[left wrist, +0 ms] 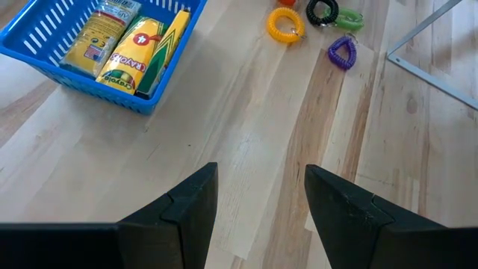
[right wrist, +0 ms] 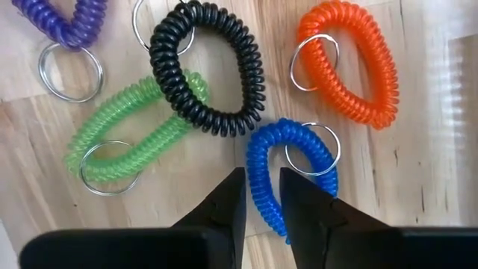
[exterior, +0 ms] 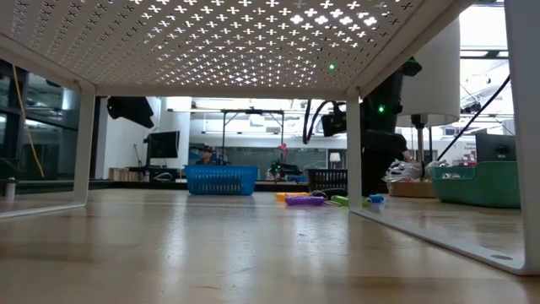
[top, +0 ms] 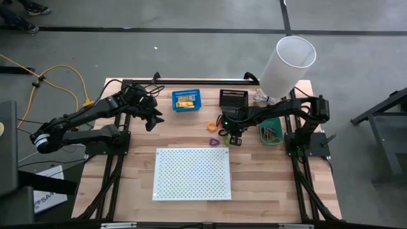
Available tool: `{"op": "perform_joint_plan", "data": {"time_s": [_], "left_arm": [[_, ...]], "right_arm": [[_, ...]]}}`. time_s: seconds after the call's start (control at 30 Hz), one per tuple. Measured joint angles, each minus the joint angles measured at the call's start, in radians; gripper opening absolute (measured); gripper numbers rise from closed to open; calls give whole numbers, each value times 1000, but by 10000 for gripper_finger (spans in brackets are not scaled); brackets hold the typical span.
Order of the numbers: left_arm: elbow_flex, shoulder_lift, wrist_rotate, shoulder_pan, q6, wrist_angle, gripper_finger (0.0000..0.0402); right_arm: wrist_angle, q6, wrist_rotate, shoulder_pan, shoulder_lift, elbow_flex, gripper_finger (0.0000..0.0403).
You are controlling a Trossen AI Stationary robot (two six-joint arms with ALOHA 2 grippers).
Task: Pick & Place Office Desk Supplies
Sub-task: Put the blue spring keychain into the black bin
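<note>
Several plastic coil loops with key rings lie on the wood: purple [right wrist: 60, 19], black [right wrist: 213, 75], green [right wrist: 131, 138], orange [right wrist: 358, 67] and blue [right wrist: 299, 146]. My right gripper [right wrist: 261, 196] points down over them, closing on the blue loop, between the black bin and the white board [top: 192, 173]. My left gripper [left wrist: 261, 202] hangs open above bare wood beside the blue bin [left wrist: 89, 71], which holds yellow packets [left wrist: 138, 52]; nothing is between its fingers. My right gripper is about to pinch one side of the blue loop [right wrist: 261, 179] between its two fingertips. The fingers come from above, pointing steeply down, and lie across the coil strand. The loop lies flat on the table, its key ring [right wrist: 314, 149] beside the fingers.
A black bin [top: 233, 98] and a green bin [top: 272, 130] with rubber bands stand near the right arm. A tall white cylinder [top: 289, 63] rises at the back right. The board stands on legs [exterior: 354, 152] over the near middle of the table.
</note>
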Motion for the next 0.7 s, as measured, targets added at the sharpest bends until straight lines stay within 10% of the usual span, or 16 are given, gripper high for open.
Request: {"op": "perform_joint_plan", "data": {"time_s": [0.7], "left_arm": [[0,0,0,0,0,0,195]], "right_arm": [[-4,-22,0,0,0,0,32]]}}
